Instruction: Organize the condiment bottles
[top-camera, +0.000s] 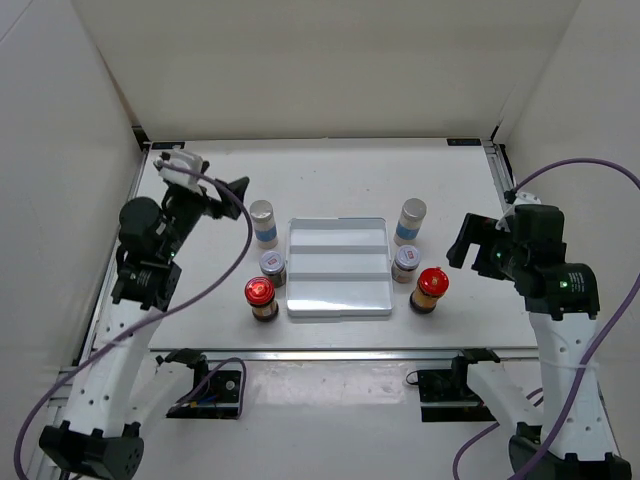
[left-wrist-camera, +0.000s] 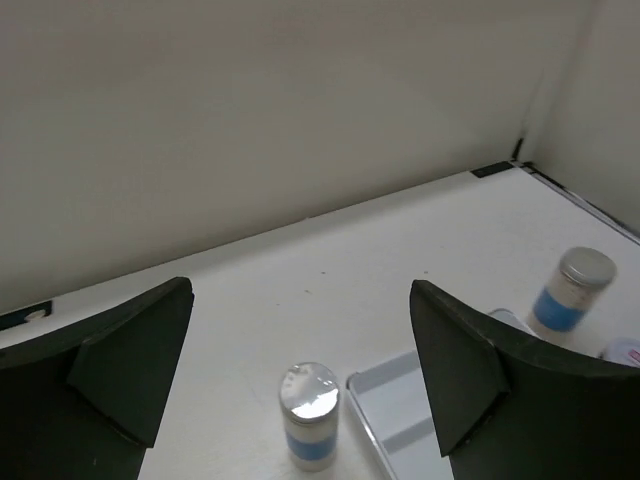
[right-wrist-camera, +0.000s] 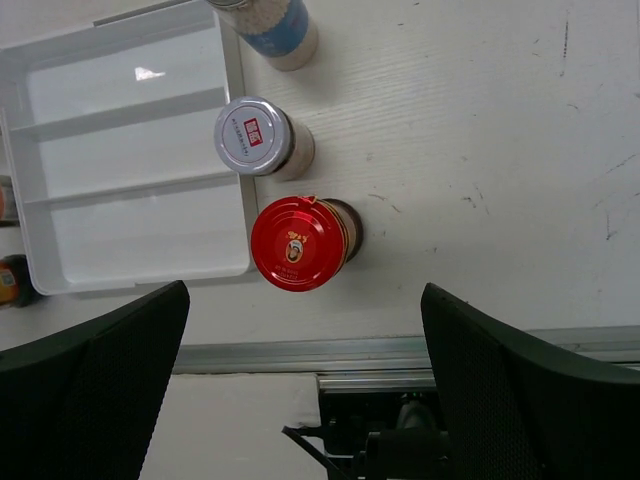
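Here shows six small cylindrical grey-, silver- and red-capped condiment bottles (top-camera: 272, 266) upright, three lined along each side of a white rectangular stepped plastic tray (top-camera: 337, 300). Also shows left gripper (top-camera: 228, 196) and right gripper (top-camera: 462, 243) aloft, fingers apart, empty.

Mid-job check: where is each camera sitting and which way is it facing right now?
Top external: above and behind the left arm and right arm, both in view, looking down on the white tray and bottles.
Left wrist: over the left side, facing the back wall past a grey-capped bottle; left fingers at the lower corners.
Right wrist: looking straight down on a red-capped bottle; right fingers at the lower corners.
Shared: the white tray appears in all three.
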